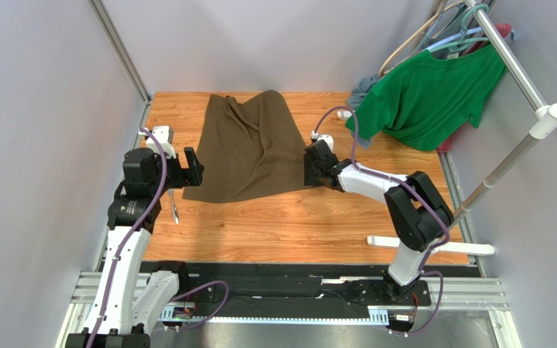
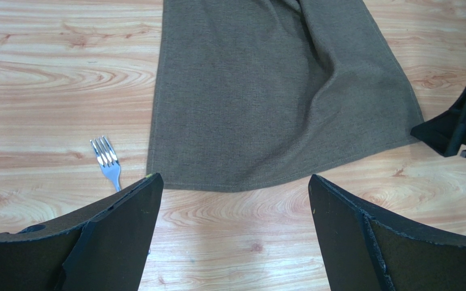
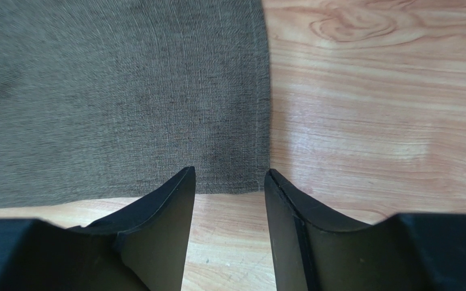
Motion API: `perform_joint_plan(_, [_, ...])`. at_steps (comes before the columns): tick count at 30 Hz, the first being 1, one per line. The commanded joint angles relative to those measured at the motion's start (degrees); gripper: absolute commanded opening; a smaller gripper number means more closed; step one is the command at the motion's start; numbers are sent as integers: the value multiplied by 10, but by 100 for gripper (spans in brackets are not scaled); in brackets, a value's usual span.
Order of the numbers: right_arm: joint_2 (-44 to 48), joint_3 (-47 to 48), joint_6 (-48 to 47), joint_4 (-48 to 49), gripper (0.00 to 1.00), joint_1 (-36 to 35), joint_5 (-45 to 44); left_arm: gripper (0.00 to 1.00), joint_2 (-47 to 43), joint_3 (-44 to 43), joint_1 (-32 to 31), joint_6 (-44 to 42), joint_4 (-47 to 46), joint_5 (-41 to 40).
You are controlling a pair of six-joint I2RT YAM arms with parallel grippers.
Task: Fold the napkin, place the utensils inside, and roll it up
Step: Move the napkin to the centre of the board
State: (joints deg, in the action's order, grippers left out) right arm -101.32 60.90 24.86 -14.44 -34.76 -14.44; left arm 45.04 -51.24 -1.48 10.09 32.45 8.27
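The large dark olive-brown cloth napkin (image 1: 249,148) lies spread on the far middle of the light wooden tabletop (image 1: 296,225), with soft ridges running through it and its near edge slanting. A slim silvery metal fork (image 2: 108,160) rests on bare wood just beside the napkin's near-left corner. No other utensil can be made out.

The fold looks not yet begun, and the main risk is a poor grip. If the right gripper (image 3: 229,176) closes where it is, it may catch only the hem and lose the corner. Lifting one corner alone would likely drag the cloth askew and deepen the ridges. A descent by the left gripper (image 2: 235,182) could also nudge the fork.

The left arm reaches forward, its gripper above the napkin's near-left edge with jaws wide apart and holding nothing. The right arm stretches low and leftward to the near-right corner. Its jaws stand apart at a narrower gap, with the corner hem just ahead of the tips, unclamped.
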Motion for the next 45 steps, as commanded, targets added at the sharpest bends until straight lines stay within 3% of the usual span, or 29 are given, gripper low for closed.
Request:
perform_joint_plan(1, [-27,42,8,-42,47,-12,-53,99,1,-6,-3,-9,0,-4])
perform_joint_plan(11, [-71,52,27,-72,40,-12,-80,99,1,-7,-12,-10,2,-9])
perform_joint_plan(22, [-29,-17,58,-74,0,-13,-24,99,0,-8,-20,-9,2,-15])
perform_joint_plan(38, [103,-132,176,-171,0,-121,-51,99,-10,-6,-35,-5,5,-19])
perform_joint_plan(45, [133,-143,191,-203,0,-131,-68,99,-14,-6,-37,-5,6,-22])
